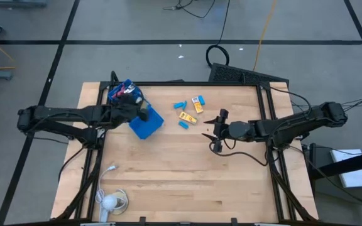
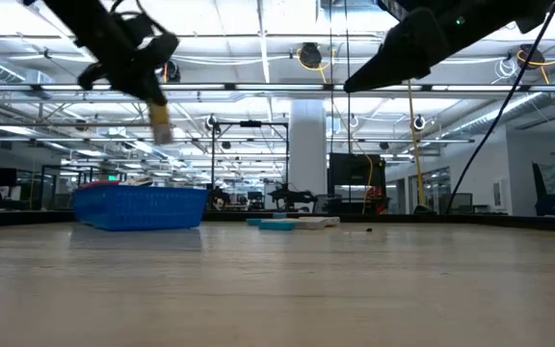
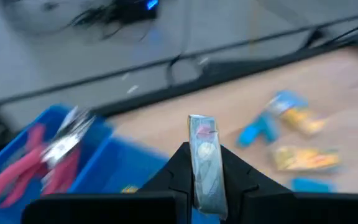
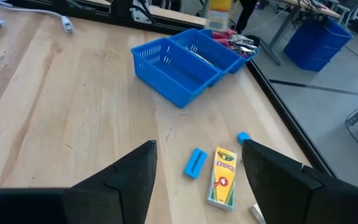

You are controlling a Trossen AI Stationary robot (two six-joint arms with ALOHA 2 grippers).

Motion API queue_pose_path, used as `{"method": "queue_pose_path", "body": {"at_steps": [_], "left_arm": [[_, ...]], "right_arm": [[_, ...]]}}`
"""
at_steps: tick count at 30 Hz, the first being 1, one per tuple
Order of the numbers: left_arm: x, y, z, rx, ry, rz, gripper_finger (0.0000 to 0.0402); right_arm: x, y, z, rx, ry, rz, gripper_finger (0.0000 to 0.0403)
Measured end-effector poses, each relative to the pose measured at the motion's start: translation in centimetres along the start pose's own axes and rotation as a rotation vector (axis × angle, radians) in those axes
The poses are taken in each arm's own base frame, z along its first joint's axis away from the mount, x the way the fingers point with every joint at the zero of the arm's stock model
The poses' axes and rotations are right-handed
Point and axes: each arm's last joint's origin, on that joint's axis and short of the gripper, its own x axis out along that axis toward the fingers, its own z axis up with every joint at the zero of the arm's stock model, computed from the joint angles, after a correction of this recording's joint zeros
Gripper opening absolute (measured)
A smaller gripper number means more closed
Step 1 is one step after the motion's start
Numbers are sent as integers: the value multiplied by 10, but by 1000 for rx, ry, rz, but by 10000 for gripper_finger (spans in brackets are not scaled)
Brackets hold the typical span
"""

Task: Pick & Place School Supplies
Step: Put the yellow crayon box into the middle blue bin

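My left gripper point(image 1: 144, 113) is shut on a small yellow box point(image 3: 204, 155) above the blue compartment tray point(image 1: 148, 125). The tray's far compartment holds red-handled scissors point(image 3: 39, 165). Two yellow-orange crayon boxes point(image 1: 198, 101) point(image 1: 187, 117) and a few light-blue pieces point(image 1: 180, 104) point(image 1: 183, 125) lie flat on the table right of the tray. My right gripper point(image 1: 217, 132) is open and empty, above the table to the right of these items. One crayon box point(image 4: 224, 177) and a blue piece point(image 4: 195, 163) show between its fingers. My left gripper pinches the small box by one end point(image 3: 202, 186) between its two fingers. The box's other end sticks out past the fingertips. In the low view the box point(image 2: 160, 120) hangs below the fingers, lifted clear, high above the tray point(image 2: 141, 205).
A white cable and a round white object point(image 1: 110, 201) lie at the table's near left corner. Bare wooden table point(image 1: 181, 169) stretches over the near half. A dark frame point(image 1: 266, 113) runs along the table's edges.
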Motion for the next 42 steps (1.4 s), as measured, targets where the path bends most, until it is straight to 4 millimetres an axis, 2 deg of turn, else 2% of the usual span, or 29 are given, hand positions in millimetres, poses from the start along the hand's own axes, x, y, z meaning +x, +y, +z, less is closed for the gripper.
{"method": "queue_pose_path", "body": {"at_steps": [5,9,14,25,33,42], "left_arm": [[1,19,-17,-4,143,168,42],[5,27,-25,-7,235,261,33],[14,29,-27,0,264,320,35],[45,32,-35,52,371,453,39],[57,33,-39,45,417,480,93],[60,29,-35,23,380,440,128]], "right_arm": [[0,-1,0,2,2,-4,224],[0,-1,0,2,0,-4,223],[1,-1,2,9,-20,-5,222],[0,-1,2,11,-21,-4,222],[0,-1,3,17,-33,-2,221],[0,-1,3,17,-34,-2,222]]}}
